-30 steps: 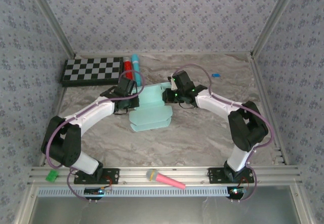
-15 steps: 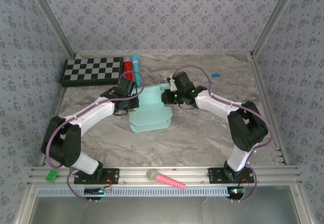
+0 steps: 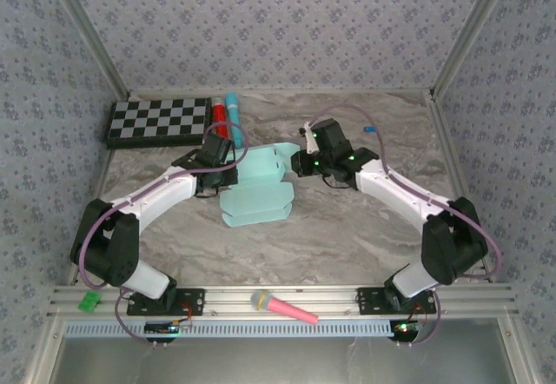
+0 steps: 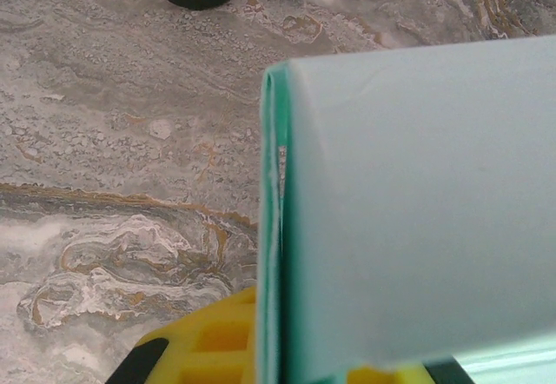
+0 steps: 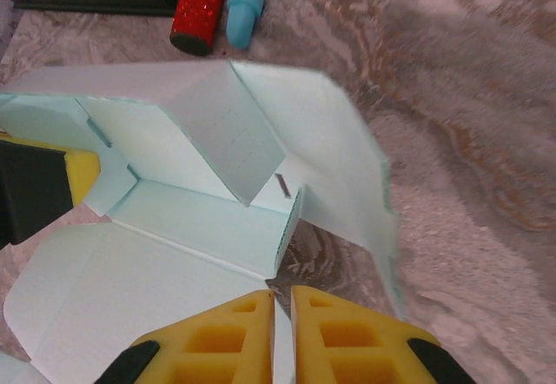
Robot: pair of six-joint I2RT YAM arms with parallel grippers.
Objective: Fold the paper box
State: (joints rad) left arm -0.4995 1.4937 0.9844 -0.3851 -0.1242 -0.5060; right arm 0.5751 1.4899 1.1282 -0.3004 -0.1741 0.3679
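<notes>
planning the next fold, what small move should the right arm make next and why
Probably open the right gripper and ease it forward onto the loose flap of the paper box: its fingers sit nearly together, empty, short of the card, while the left gripper clamps the opposite side.

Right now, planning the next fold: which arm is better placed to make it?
Right. The right gripper is empty and shut, facing the box's loose flap; the left gripper is clamped on a wall of the box, anchoring it.

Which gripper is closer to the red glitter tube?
Left. The left gripper sits just in front of the red glitter tube; the right gripper is across the paper box.
</notes>
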